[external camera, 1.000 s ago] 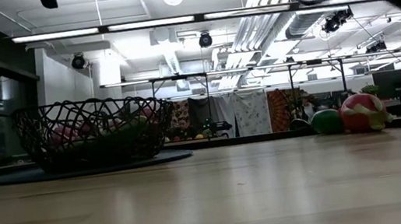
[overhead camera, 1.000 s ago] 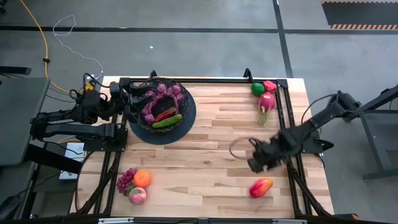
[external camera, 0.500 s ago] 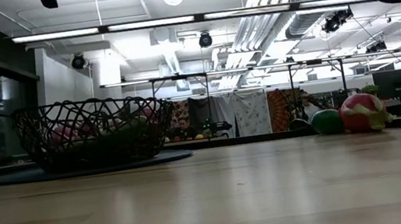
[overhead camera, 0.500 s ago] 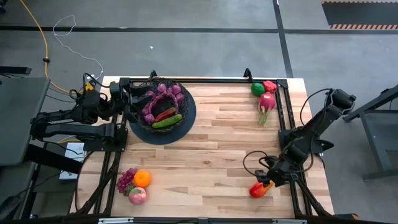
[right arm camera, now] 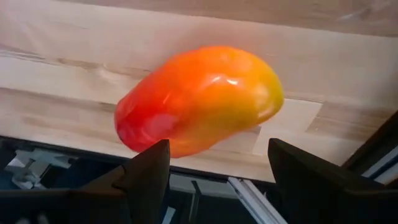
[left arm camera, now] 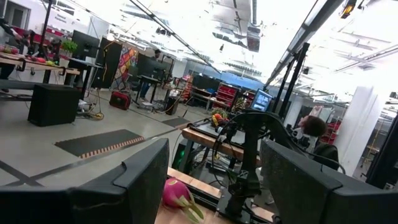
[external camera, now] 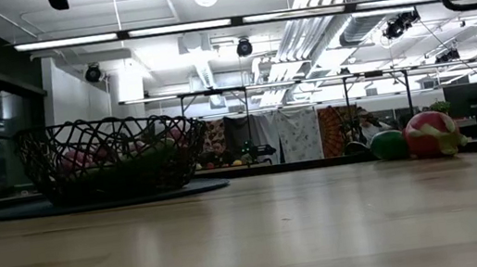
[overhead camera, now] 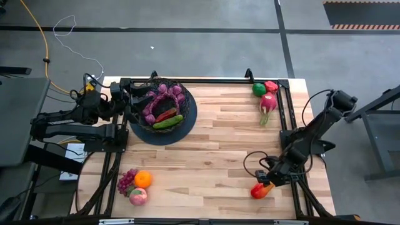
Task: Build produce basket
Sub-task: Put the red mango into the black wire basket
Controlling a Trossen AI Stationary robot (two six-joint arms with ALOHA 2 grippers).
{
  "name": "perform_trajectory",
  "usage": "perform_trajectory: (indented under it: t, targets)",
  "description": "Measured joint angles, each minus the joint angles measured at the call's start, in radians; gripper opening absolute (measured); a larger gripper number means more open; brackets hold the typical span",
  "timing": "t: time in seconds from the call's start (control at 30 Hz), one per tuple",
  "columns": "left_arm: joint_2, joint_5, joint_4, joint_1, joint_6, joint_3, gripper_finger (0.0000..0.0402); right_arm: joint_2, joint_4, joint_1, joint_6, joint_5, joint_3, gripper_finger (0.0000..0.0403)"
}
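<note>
Mango (right arm camera: 199, 99) at 5 o'clock on the table (overhead camera: 219, 144) now sits just beyond the right gripper's (right arm camera: 217, 180) spread, empty fingers; a second ago that gripper hung farther up the table, so a pickup looks imminent. Left gripper (left arm camera: 205, 180) waits at 10 o'clock beside the basket (overhead camera: 139, 122), fingers apart and empty. Inside the basket lie purple bulbs (overhead camera: 164, 95), a cucumber (overhead camera: 167, 123) and a red pepper (overhead camera: 165, 114).
</note>
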Motion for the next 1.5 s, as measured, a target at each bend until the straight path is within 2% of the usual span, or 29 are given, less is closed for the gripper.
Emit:
perform_trajectory:
  t: [0.27, 0.6, 0.97, 1.27, 1.5]
  targets:
    - [0.0, -0.001, 0.0, 0.0, 0.0, 0.0, 0.0241, 0.088, 0.102, -0.022, 0.0, -0.006, 0.004, 0.0261]
    - [0.0, -0.01, 0.0, 0.0, 0.0, 0.0, 0.0241, 0.14, 0.051, -0.085, -0.046, 0.009, 0.009, 0.0261]
    - [0.0, -0.011, 0.0, 0.0, 0.0, 0.0, 0.0241, 0.138, -0.044, -0.21, -0.328, 0.062, 0.011, 0.0262]
    - [0.0, -0.011, 0.0, 0.0, -0.003, 0.0, 0.0241, 0.137, -0.073, -0.36, -0.601, 0.117, 0.013, 0.0262]
    - [0.0, -0.011, 0.001, 0.0, -0.026, 0.0, 0.0241, 0.135, -0.081, -0.474, -0.775, 0.12, 0.013, 0.0262]
